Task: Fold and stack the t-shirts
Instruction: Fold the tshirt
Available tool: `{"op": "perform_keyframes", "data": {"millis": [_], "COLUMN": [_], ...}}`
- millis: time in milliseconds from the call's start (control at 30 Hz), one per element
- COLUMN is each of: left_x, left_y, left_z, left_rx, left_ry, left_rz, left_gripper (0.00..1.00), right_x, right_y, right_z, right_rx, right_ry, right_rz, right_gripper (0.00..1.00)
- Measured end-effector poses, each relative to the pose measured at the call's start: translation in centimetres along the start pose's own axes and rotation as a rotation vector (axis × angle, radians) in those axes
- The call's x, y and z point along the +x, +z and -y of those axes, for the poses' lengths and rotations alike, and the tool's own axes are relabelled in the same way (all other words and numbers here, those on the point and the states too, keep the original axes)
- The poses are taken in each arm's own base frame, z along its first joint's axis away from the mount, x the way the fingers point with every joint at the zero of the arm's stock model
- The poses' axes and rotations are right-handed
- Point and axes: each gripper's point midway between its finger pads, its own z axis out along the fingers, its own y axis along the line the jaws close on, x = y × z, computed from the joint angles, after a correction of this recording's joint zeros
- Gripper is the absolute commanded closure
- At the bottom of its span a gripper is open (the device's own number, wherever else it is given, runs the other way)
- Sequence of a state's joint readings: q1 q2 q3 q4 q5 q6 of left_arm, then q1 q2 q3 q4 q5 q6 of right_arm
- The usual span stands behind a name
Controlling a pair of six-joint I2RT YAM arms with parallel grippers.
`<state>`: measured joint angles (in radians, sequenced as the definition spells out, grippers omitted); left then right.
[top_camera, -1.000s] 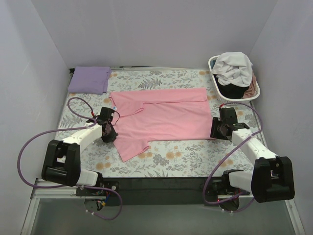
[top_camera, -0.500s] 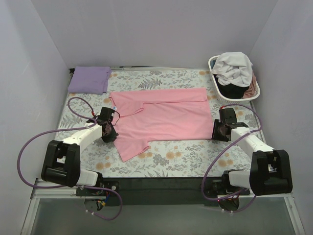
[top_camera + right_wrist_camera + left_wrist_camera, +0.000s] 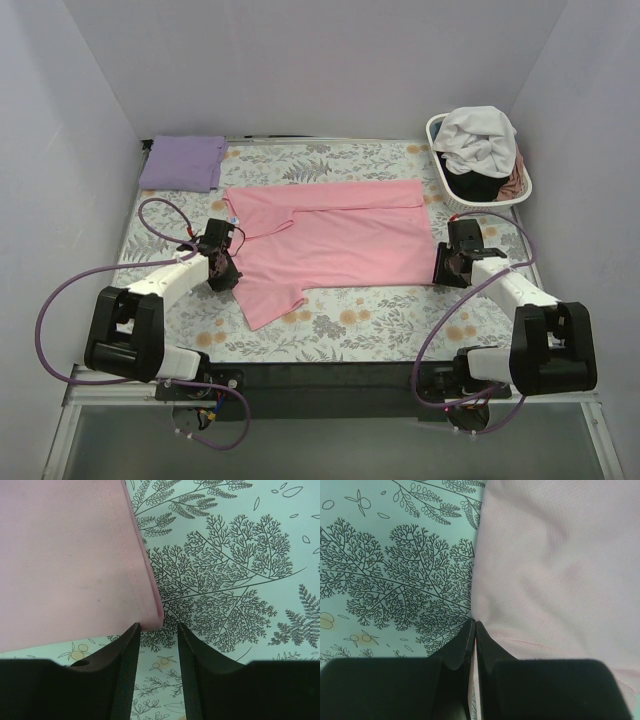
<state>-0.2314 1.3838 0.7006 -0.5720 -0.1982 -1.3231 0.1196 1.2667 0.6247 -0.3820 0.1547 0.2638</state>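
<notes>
A light pink t-shirt (image 3: 340, 235) lies spread on the floral table cover with its near sleeve sticking out toward me. My left gripper (image 3: 224, 274) sits at its left edge. In the left wrist view the jaws (image 3: 472, 624) are shut, pinching the pink fabric (image 3: 555, 555) right at its edge. My right gripper (image 3: 442, 268) is at the shirt's near right corner. In the right wrist view it (image 3: 157, 626) is open, with the hem corner (image 3: 152, 617) just ahead of the fingertips. A folded lavender t-shirt (image 3: 183, 162) lies at the back left.
A white slatted basket (image 3: 433, 130) stands at the back right, holding a white t-shirt (image 3: 478, 135), a black one (image 3: 480, 186) and a dusty pink one (image 3: 513, 182). Grey walls close in the table on three sides. Purple cables loop beside both arms.
My right gripper has lowered slightly at the shirt's near right corner and its arm has straightened a little. The left arm and the shirt have not moved.
</notes>
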Motion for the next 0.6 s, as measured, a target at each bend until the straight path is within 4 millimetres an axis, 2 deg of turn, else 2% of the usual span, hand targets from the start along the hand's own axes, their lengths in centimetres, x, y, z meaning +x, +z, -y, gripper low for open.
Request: {"op": "perform_keyframes", "data": {"millis": [100, 167, 200, 267, 367, 400, 433, 600], "left_x": [0.0, 0.0, 0.0, 0.0, -0.1, -0.2, -0.3, -0.9], "left_y": [0.0, 0.0, 0.0, 0.0, -0.1, -0.2, -0.3, -1.2], "left_z": [0.0, 0.0, 0.0, 0.0, 0.1, 0.1, 0.2, 0.4], "left_rx": [0.0, 0.0, 0.0, 0.0, 0.004, 0.007, 0.012, 0.035], "left_ry": [0.0, 0.0, 0.0, 0.0, -0.001, -0.002, -0.004, -0.013], "left_rz": [0.0, 0.0, 0.0, 0.0, 0.005, 0.008, 0.014, 0.047], "left_gripper": [1.0, 1.0, 1.0, 1.0, 1.0, 1.0, 1.0, 1.0], "right_x": [0.4, 0.3, 0.2, 0.0, -0.3, -0.4, -0.4, -0.1], "right_y": [0.6, 0.9, 0.9, 1.1, 1.2, 1.3, 1.3, 0.8], "right_z": [0.1, 0.0, 0.0, -0.1, -0.2, -0.3, -0.3, -0.3], "right_rx": [0.007, 0.007, 0.005, 0.002, -0.002, -0.005, -0.006, -0.009], "right_ry": [-0.002, -0.002, -0.001, 0.001, 0.003, 0.004, 0.003, 0.012], "right_rz": [-0.024, -0.023, -0.019, -0.01, 0.001, 0.004, 0.006, 0.008], "right_gripper": [0.59, 0.62, 0.67, 0.68, 0.82, 0.93, 0.97, 0.99]}}
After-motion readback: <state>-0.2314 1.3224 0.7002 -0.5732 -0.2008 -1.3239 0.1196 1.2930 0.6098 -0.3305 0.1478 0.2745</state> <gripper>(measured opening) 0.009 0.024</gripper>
